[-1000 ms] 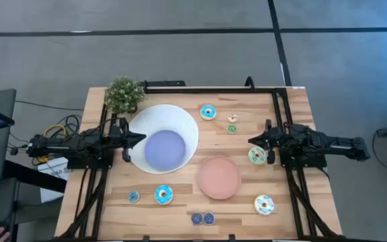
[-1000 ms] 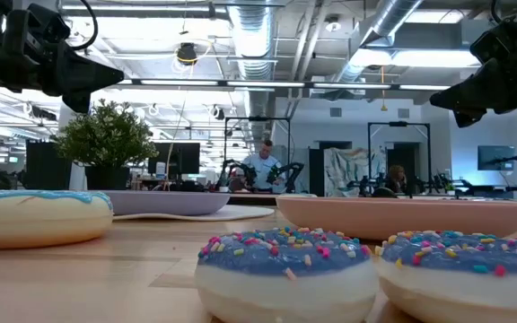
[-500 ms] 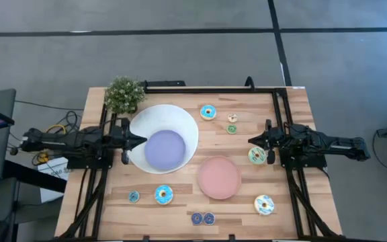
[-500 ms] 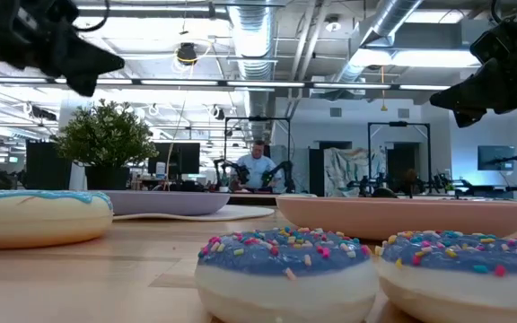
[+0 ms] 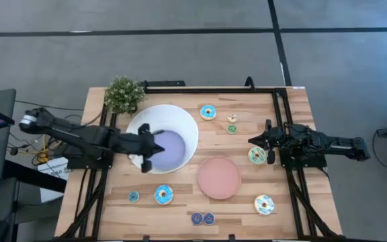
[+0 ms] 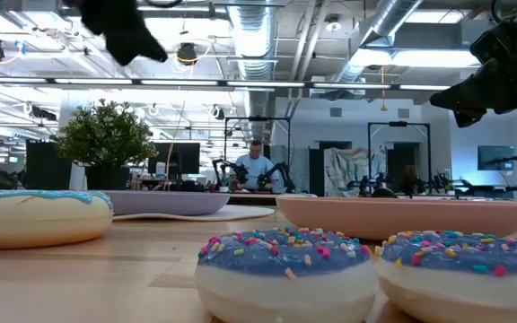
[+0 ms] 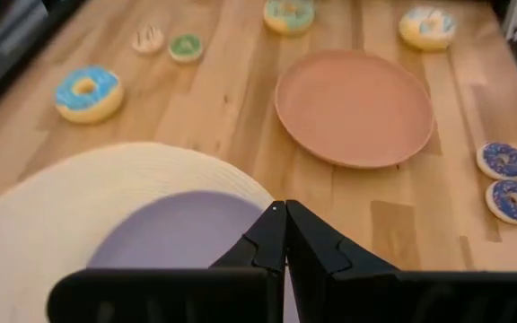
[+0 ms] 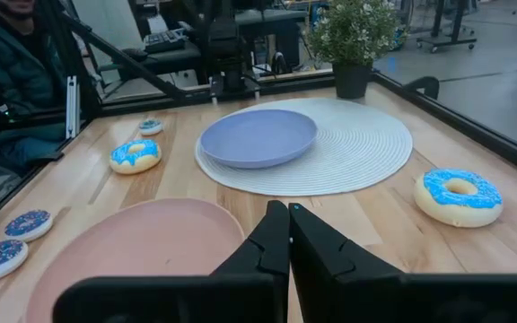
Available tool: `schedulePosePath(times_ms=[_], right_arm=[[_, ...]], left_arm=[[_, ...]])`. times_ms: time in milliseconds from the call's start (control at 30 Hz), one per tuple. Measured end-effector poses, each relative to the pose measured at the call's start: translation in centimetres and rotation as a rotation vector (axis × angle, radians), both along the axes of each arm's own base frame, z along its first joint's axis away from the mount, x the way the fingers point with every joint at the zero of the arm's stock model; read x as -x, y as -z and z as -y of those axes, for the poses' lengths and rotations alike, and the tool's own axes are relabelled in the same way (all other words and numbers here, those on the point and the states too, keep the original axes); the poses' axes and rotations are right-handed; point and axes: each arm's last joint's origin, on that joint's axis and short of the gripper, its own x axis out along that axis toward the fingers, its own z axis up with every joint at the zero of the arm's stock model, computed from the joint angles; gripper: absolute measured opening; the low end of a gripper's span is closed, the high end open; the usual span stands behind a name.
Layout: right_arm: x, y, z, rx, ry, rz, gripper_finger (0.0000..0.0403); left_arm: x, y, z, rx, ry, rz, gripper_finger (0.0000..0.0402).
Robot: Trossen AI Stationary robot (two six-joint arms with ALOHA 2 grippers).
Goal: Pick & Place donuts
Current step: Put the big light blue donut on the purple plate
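Observation:
Several toy donuts lie flat on the wooden table: a blue one (image 5: 208, 112), small cream (image 5: 232, 118) and small green (image 5: 232, 129) ones, a green one (image 5: 256, 156), a white one (image 5: 264, 204), two dark purple ones (image 5: 203, 218), a blue one (image 5: 163, 195) and a small blue one (image 5: 134, 196). My left gripper (image 5: 150, 144) hangs shut above the lilac plate on the big white mat and touches nothing. My right gripper (image 5: 252, 140) waits shut near the table's right side, above and just beside the green donut.
A round pink plate (image 5: 219, 177) lies right of the mat. A potted plant (image 5: 124, 94) stands at the far left corner. Black frame rails run along the table's left, right and far edges. A person sits in the room beyond (image 6: 257, 169).
My left arm has reached from the table's left edge toward the right, out over the white mat, and now hangs above the lilac plate on it. Its fingers stay shut. The donuts, plates and mat lie where they were.

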Motion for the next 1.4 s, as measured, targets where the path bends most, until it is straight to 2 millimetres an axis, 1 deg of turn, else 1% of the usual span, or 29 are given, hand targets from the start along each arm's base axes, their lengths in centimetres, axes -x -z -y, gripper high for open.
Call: schedulePosePath(times_ms=[67, 200, 333, 433, 500, 700, 767, 867, 1000, 1167, 1400], right_arm=[[0.0, 0.0, 0.0, 0.0, 0.0, 0.0, 0.0], [0.0, 0.0, 0.0, 0.0, 0.0, 0.0, 0.0], [0.0, 0.0, 0.0, 0.0, 0.0, 0.0, 0.0], [0.0, 0.0, 0.0, 0.0, 0.0, 0.0, 0.0], [0.0, 0.0, 0.0, 0.0, 0.0, 0.0, 0.0], [0.0, 0.0, 0.0, 0.0, 0.0, 0.0, 0.0], [0.0, 0.0, 0.0, 0.0, 0.0, 0.0, 0.0], [0.0, 0.0, 0.0, 0.0, 0.0, 0.0, 0.0], [0.0, 0.0, 0.0, 0.0, 0.0, 0.0, 0.0], [0.0, 0.0, 0.0, 0.0, 0.0, 0.0, 0.0], [0.0, 0.0, 0.0, 0.0, 0.0, 0.0, 0.0]], left_arm=[[-1.4, -0.8, 1.0, 0.014, -0.016, -0.054, 0.0], [-3.5, -1.8, 3.3, 0.061, -0.062, -0.18, 0.0], [-5.3, -2.0, 5.4, 0.158, -0.174, -0.305, 0.0], [-6.4, -1.3, 6.8, 0.218, -0.213, -0.4, 0.0], [-7.3, -0.5, 7.4, 0.263, -0.242, -0.443, 0.0], [-9.2, 3.3, 8.6, 0.437, -0.41, -0.59, 0.0004], [-9.5, 4.4, 9.0, 0.467, -0.437, -0.638, 0.0013], [-9.6, 5.2, 9.5, 0.503, -0.494, -0.665, 0.0035], [-9.2, 5.4, 9.9, 0.532, -0.602, -0.652, 0.0077], [-9.0, 5.6, 10.4, 0.558, -0.659, -0.656, 0.0129], [-8.3, 5.7, 11.0, 0.556, -0.728, -0.656, 0.0175]])
